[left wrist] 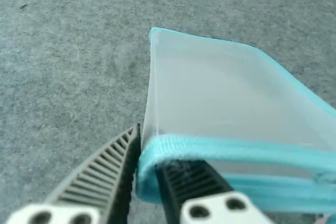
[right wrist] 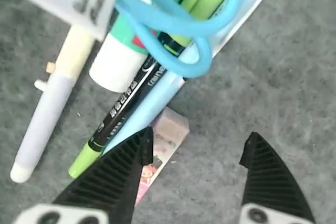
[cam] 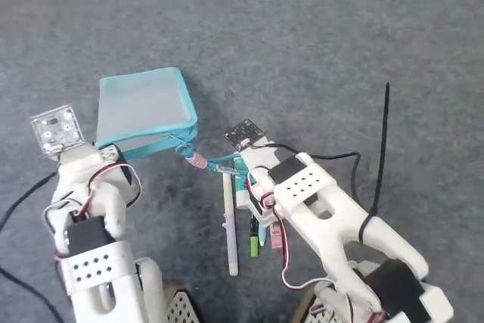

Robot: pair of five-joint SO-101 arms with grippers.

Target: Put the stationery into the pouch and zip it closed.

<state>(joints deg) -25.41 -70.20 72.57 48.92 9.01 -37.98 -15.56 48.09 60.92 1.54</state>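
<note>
On the grey table [cam: 318,51] | left gripper [left wrist: 148,153] pinches the teal-edged pouch [left wrist: 220,103] corner | right gripper [right wrist: 200,137] fingers spread wide over bunched pens [right wrist: 131,98] and pink eraser [right wrist: 167,137]

Landmark: we take the pouch [cam: 144,111], its zip edge toward the arms and held up off the table.
Left gripper [left wrist: 147,150]: at the pouch's near left corner, jaws pinched on the zip edge.
Cord loop [cam: 223,163]: runs rightward from the pouch's near right corner, over the stationery.
Long pen [cam: 229,225]: right of the pouch and nearer the arms.
Glue stick [right wrist: 118,69]: just beyond the long pen from the pouch.
Marker [right wrist: 126,103]: next outward, beside the glue stick.
Slim pen [right wrist: 149,113]: touching the marker's outer side.
Eraser [right wrist: 163,140]: we list it farthest from the pouch, touching the slim pen.
Right gripper [right wrist: 199,142]: above the eraser, fingers apart.
</note>
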